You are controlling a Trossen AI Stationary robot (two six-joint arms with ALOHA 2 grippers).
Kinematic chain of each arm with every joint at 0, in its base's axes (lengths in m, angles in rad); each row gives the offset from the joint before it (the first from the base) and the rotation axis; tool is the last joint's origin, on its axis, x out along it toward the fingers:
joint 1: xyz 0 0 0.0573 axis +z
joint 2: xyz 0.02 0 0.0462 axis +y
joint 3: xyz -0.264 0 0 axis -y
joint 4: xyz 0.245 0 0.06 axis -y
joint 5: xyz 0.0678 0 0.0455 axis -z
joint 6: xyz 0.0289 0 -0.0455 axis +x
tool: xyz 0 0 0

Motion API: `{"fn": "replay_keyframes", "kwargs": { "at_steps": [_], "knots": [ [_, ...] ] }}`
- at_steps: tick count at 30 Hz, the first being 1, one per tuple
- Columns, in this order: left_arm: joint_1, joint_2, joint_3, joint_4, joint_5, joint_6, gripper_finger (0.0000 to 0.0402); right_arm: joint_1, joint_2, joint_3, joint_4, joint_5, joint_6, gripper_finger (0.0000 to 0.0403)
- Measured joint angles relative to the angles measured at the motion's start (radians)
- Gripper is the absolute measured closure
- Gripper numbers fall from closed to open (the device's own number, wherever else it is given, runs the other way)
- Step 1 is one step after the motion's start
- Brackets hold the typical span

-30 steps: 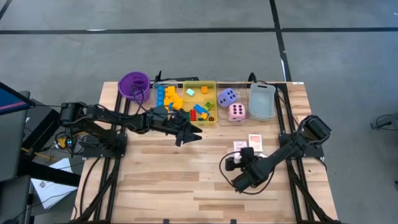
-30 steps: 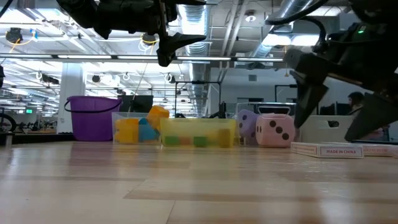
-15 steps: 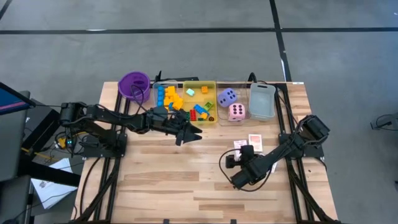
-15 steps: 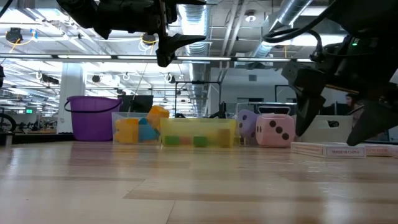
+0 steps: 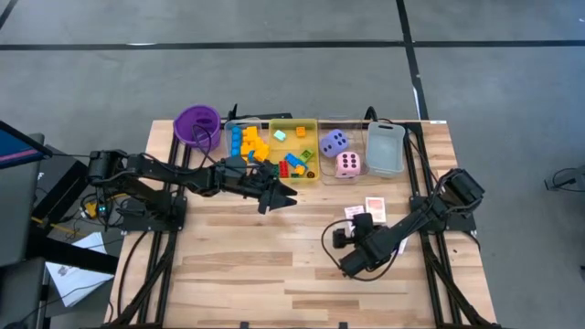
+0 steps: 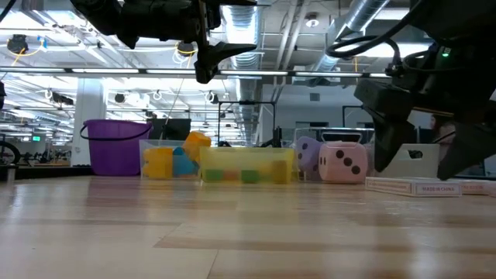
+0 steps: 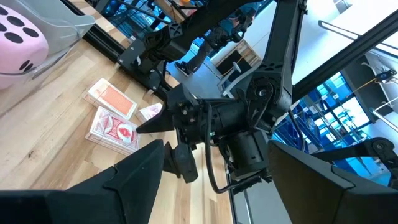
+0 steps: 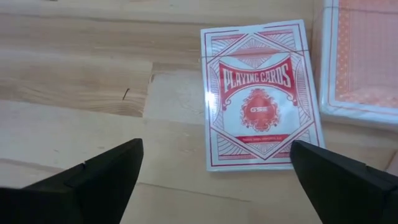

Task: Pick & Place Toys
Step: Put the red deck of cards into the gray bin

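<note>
Red-and-white "PLAYING CARDS" pack point(image 8: 259, 94) flat on pale wood, right end effector point(image 8: 217, 177) spread wide just short of it.

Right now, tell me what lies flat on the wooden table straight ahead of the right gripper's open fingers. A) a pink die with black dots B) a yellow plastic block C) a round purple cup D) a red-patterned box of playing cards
D: the right wrist view shows the red-patterned box of playing cards flat on the wooden table, ahead of the open right gripper.
</note>
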Motion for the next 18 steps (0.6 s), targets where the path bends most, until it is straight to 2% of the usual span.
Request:
{"fn": "replay_keyframes", "kwargs": {
  "at_steps": [18],
  "knots": [
    [0.0, 0.0, 0.0, 0.0, -0.003, -0.043, 0.0124, -0.001, 0.0, 0.001, -0.086, 0.012, -0.075, 0.0003]
  ]
}}
